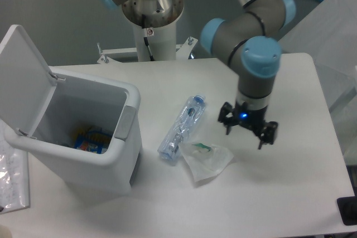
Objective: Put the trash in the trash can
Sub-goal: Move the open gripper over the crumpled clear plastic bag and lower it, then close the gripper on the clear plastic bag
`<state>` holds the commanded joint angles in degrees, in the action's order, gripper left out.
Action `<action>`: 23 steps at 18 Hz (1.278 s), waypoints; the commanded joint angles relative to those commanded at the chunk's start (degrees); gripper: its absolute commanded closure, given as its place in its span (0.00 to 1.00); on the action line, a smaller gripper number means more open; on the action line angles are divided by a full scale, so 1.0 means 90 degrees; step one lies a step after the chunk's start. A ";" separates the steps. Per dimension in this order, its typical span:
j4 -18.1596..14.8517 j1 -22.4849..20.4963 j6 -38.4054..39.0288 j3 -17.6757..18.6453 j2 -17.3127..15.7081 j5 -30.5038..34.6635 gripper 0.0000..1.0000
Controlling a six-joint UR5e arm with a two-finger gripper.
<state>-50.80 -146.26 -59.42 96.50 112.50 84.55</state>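
While both pieces of trash lie out on the white bench (167, 204), a crushed clear bottle (182, 129) with a blue cap (200, 100) stretches on a slant between the bin and the arm, its cap end pointing away from the camera. Touching its lower end, a crumpled clear-white wrapper (207, 160) with a small green bit (201, 147) sits just to the right. The bottle looks light and springy, its smooth plastic likely to slip or buckle under a hard squeeze; a hold across the narrow middle of its body, square to its length, seems the surest. The wrapper appears lighter still and limp, likely to fold or slide away, so a pinch on its raised, bunched centre near the green bit should serve better than one on the thin edges. To the left stands the white trash can (125, 154), its hinged lid (22, 76) thrown back and its grey latch tab (125, 122) facing the bottle; something blue and orange (91, 139) already rests inside. Right of the bottle and just above the wrapper, the gripper (247, 130) hangs over the bench with its fingers (227, 126) spread apart and grasping nothing, a blue light glowing on its body.
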 joint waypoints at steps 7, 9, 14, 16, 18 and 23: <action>-0.0059 0.0410 -0.0116 0.0439 0.0039 0.0049 0.00; -0.0059 0.0479 -0.0126 0.0439 0.0136 0.0049 0.00; -0.0078 0.0547 -0.0136 0.0381 0.0254 0.0039 0.26; -0.0214 0.0538 -0.0136 0.0342 0.0254 0.0019 0.75; -0.0244 0.0518 -0.0126 0.0293 0.0234 0.0000 1.00; -0.0244 0.0450 -0.0126 0.0156 0.0205 -0.0020 1.00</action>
<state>-53.00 -142.21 -60.56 97.91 114.35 84.38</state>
